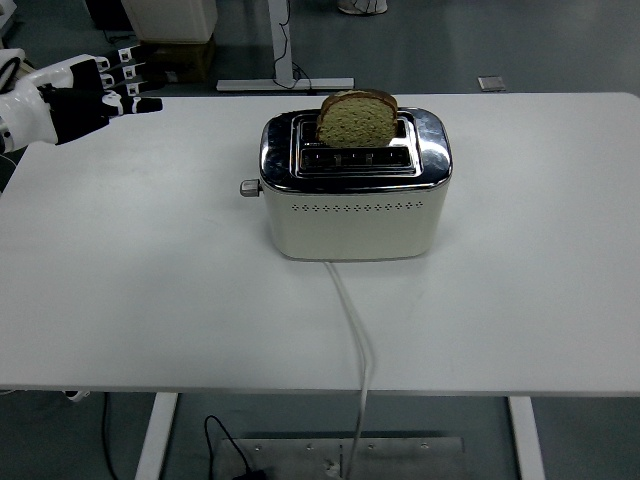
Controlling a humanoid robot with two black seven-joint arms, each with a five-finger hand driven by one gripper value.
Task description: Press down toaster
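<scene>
So the big white rectangular table (150, 300) fills most of the view, and sitting near the middle, a bit toward the far side, is the cream-bodied two-slot toaster with a shiny chrome top (355, 195). A thick white power cord (355, 330) runs from its front base toward the near edge and drops off the table.

The robot's left hand, black with white knuckle plates (85, 95), hovers at the far left corner of the table, well apart from the toaster. Its fingers are stretched out straight and held fairly close together, pointing right toward the toaster, holding nothing. The right arm isn't in the picture at all.

A slice of brown-crusted bread (358, 118) stands tall out of the back slot, so it's not lowered yet. The small grey lever knob (249, 187) pokes out of the toaster's left end, up near the chrome.

My read: this is only the approach step, nothing pressed. Next the hand needs to travel right and come down onto that knob, then push straight down without shoving the toaster sideways.
</scene>
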